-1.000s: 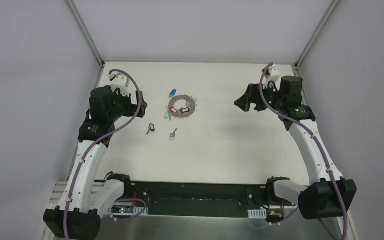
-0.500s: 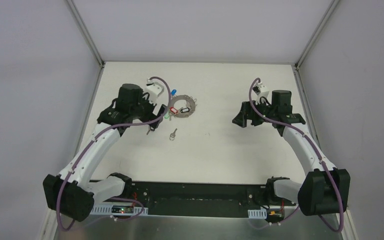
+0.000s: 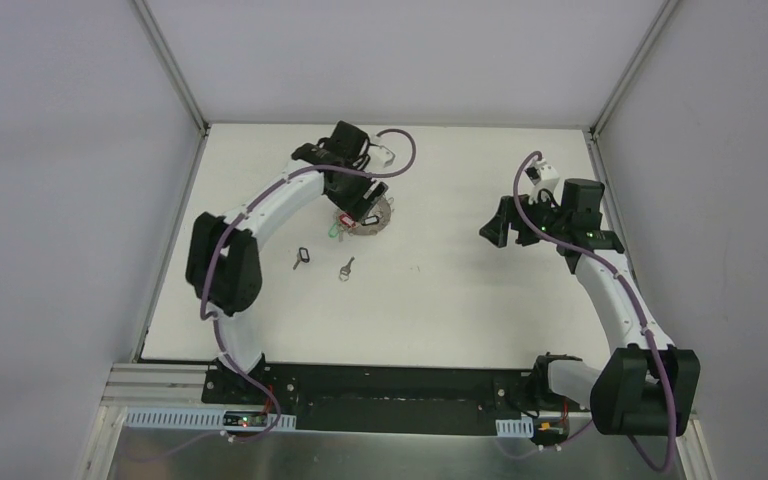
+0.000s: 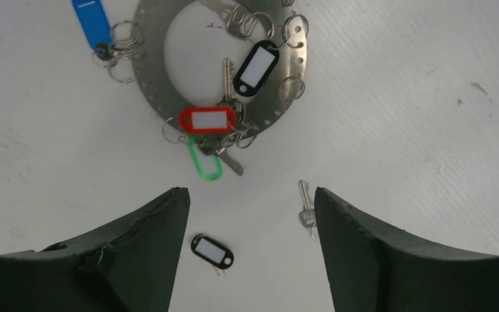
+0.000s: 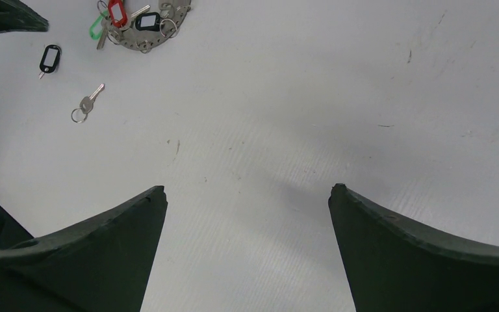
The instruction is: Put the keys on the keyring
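The left jaws hung open near the keyring [image 4: 148, 81]; the right jaws stood open, empty. The loose key [image 4: 306, 208] looked light, thin and slippery, best pinched by its head.

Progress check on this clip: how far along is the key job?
Done: the flat grey perforated metal keyring carries a red plastic tag, a black plastic tag and a green plastic tag with keys. In hand: nothing; the left claw hangs open above it, the right claw open, well aside. Left: a loose black-tagged key and a plain silver key lie off the ring.
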Robot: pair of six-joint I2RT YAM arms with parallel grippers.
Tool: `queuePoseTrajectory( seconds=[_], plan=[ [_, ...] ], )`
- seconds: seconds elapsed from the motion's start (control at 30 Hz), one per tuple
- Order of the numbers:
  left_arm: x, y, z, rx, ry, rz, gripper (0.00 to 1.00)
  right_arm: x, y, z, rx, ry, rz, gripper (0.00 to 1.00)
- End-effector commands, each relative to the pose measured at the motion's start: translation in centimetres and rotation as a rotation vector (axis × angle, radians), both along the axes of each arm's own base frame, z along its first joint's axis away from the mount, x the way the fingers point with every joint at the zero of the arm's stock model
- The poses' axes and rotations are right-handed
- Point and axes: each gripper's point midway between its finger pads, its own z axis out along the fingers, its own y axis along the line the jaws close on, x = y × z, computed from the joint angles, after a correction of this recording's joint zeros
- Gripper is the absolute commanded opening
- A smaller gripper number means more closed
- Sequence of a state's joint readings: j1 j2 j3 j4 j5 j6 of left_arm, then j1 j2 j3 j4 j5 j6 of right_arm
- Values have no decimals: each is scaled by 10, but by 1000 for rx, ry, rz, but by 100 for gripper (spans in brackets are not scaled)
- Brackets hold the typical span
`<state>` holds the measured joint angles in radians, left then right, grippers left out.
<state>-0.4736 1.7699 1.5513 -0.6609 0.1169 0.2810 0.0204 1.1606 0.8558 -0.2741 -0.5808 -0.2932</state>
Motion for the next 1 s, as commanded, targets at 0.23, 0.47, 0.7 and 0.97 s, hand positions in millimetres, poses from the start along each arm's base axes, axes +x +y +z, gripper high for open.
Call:
queuePoseTrajectory(
  seconds=[0.23,0.47,0.7,0.97],
  plan=[
    [-2,-49,-59,124,201,4,63,4,-2,3,3,-33,12,100],
    [2,-61,-69,133,208,0,58,1,0,3,17,-28,25,100],
    [20,-72,-57,99,160,35,55,4,-6,3,15,-30,2,100],
    [49,-96,-49,-10,112,135,53,6,-10,2,9,-29,-12,100]
  ],
)
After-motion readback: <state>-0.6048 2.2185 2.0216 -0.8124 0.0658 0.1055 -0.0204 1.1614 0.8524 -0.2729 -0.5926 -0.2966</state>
